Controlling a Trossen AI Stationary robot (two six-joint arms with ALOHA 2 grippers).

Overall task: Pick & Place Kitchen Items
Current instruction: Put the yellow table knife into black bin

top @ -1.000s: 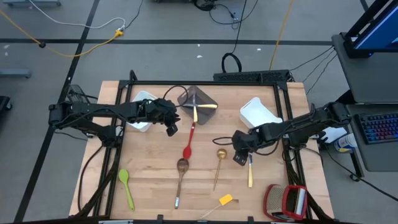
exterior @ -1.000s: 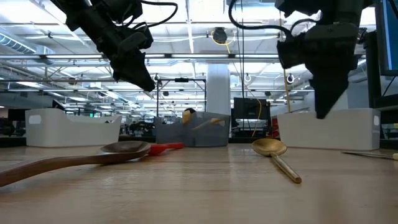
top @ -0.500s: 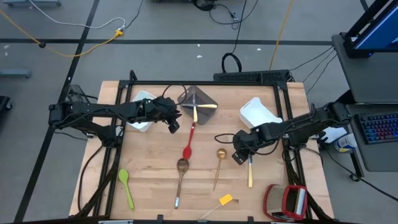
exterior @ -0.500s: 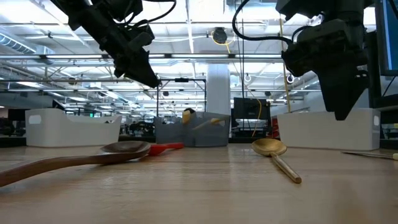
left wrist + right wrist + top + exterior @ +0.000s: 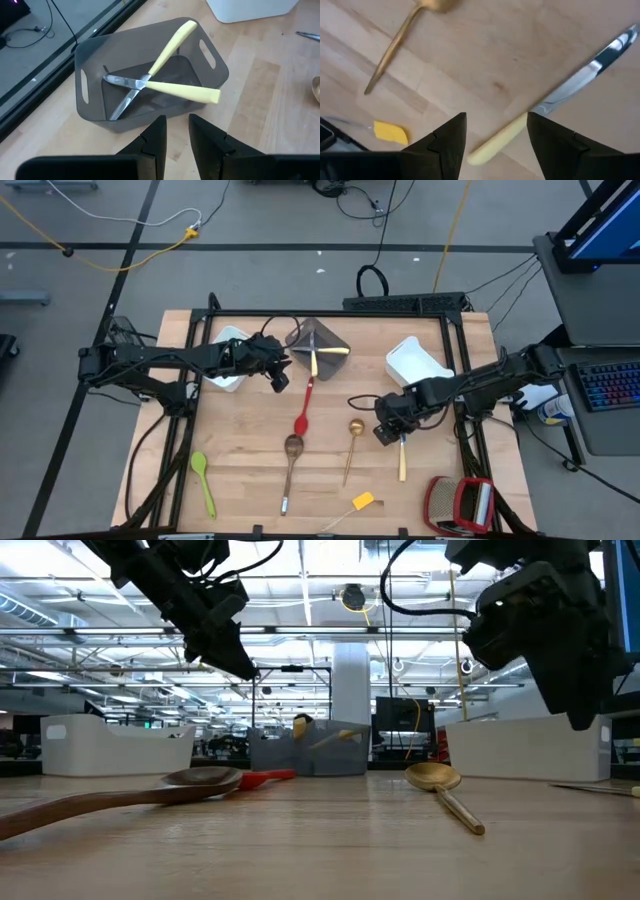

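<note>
**Right gripper poised over knife**

The right gripper, jaws apart and empty, hung astride a pale-handled steel knife on the wooden table, having shifted slightly since earlier. The left gripper, narrowly parted, faced a grey plastic bin holding two crossed pale-handled knives. A gold spoon lay nearby.

A pale wooden table is seen, on which a grey bin and two white bins are set along the far edge. Red, brown, gold and green spoons are laid mid-table, with a pale-handled knife.
</note>
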